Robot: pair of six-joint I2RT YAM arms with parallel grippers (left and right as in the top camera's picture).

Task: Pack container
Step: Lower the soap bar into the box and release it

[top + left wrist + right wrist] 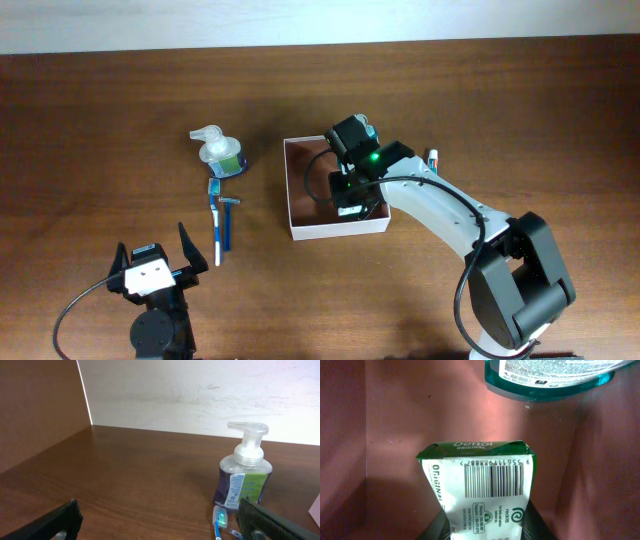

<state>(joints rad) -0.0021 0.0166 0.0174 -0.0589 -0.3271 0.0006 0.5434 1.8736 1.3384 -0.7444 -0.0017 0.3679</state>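
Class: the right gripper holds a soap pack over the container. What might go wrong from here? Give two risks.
1. The soap pack lies close to the teal bottle; pushing further may knock it.
2. The right gripper seems low between the container walls; withdrawing sideways might catch a thin wall and drag the box.

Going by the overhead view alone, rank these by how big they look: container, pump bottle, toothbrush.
1. container: largest by far.
2. pump bottle: covers more area than the toothbrush.
3. toothbrush: longer than the bottle but much thinner, so the order of these two depends on whether length or area counts.
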